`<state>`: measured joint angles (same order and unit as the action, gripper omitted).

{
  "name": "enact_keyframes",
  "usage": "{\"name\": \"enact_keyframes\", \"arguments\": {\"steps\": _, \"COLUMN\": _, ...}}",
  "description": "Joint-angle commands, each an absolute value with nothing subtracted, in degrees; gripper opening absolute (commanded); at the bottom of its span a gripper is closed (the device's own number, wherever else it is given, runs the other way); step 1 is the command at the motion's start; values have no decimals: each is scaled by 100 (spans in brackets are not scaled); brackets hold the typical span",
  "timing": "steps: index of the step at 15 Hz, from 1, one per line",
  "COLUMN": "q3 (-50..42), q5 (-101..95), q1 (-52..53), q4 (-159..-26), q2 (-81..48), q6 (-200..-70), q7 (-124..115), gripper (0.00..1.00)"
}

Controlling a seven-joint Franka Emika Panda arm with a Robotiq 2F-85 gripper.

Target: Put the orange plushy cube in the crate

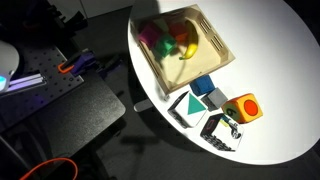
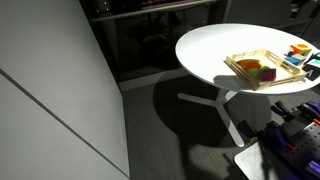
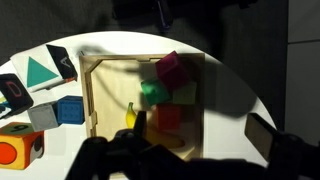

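Orange plushy cube with a red circle (image 3: 18,148) is sitting on the round white table (image 1: 280,60), outside the shallow light-wood crate (image 3: 87,100). In your wrist view it is lying low at the left, well apart from your gripper (image 3: 140,155). The gripper is hanging over the crate's near edge, its fingers spread wide open.

A small blue cube (image 3: 68,110) is standing between the orange cube and the crate wall, and a black-and-white patterned box with a teal triangle (image 3: 40,72) is lying just beyond. A magenta block (image 3: 172,70), a green block (image 3: 152,93) and a red block (image 3: 170,118) are lying in the crate.
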<state>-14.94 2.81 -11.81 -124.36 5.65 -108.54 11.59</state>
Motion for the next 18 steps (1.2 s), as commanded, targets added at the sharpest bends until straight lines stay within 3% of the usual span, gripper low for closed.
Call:
{"name": "enact_keyframes", "arguments": {"steps": 1, "q3": -1459, "q5": 284, "q1": -1216, "q4": -12425, "q2": 560, "q6": -10842, "q7": 1163, "gripper": 100}}
{"name": "enact_keyframes", "arguments": {"steps": 18, "q3": -1555, "q5": 348, "q1": -1625, "q4": -11215, "q2": -1360, "q6": -11898, "q7": 866, "gripper": 100}}
